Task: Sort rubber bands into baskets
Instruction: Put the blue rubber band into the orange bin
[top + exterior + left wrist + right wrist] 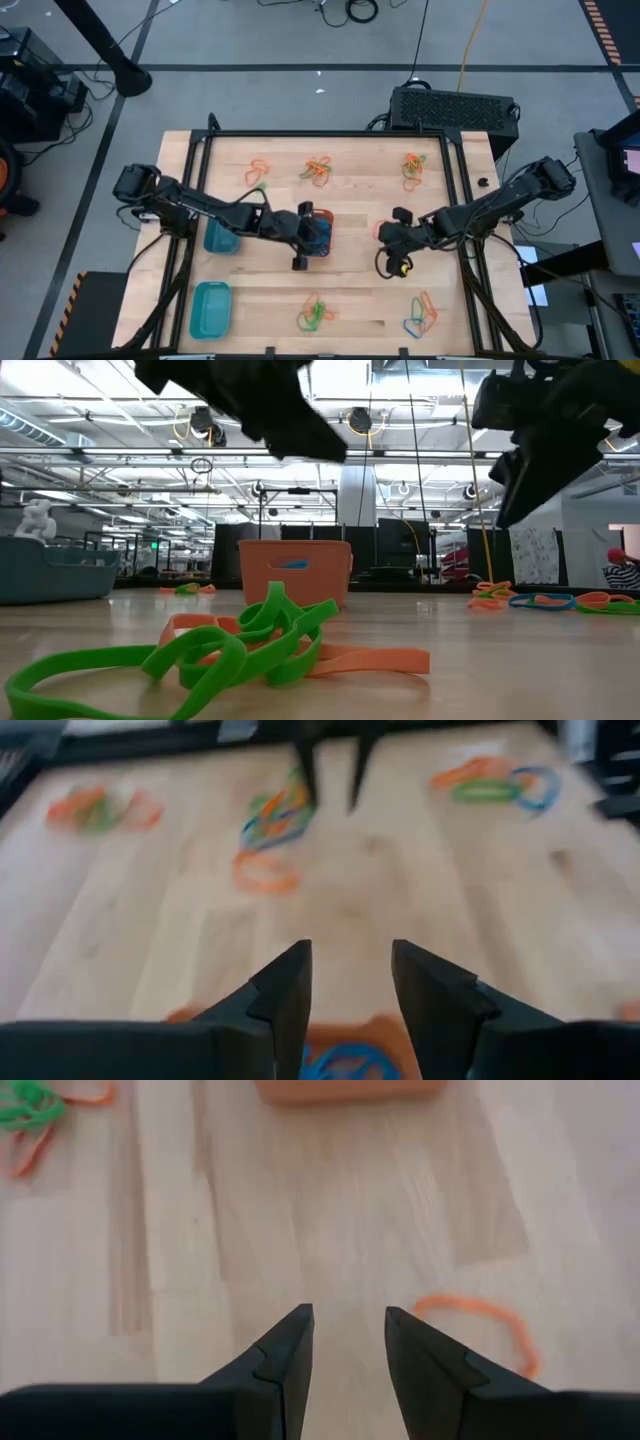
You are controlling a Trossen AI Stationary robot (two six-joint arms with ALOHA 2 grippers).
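I've got the left gripper point(303, 262) just off table point(350, 300) centre toward 7 o'clock, hovering right over the orange basket point(322, 232). Its fingers point(285, 995) are spread w/ nothing between them; in the left wrist view a blue band point(345, 1063) lies in the orange basket directly under them.

Right gripper point(392, 228) sits a bit toward 4 o'clock from centre, above bare wood. Its fingers point(290, 1350) are parted and empty (gap shows only table), and one orange band point(480, 1325) lies on the wood just beside them.

Rubber bands still out on the table in clumps, seen from the high view:
- 11 o'clock: orange/green cluster point(259, 172)
- 12 o'clock: orange/green/yellow cluster point(318, 170)
- 1 o'clock: orange/green pile point(413, 168)
- 6 o'clock: green/orange tangle point(315, 315)
- 5 o'clock: blue/orange/green bunch point(421, 315)

Other baskets: larger teal basket point(210, 308) at 7 o'clock near the table edge, smaller blue-teal basket point(221, 238) at 9 o'clock, partly under the left arm. Can't tell what's inside either.

Low view: green and orange bands up close in front, orange basket upright behind them, both arms overhead.
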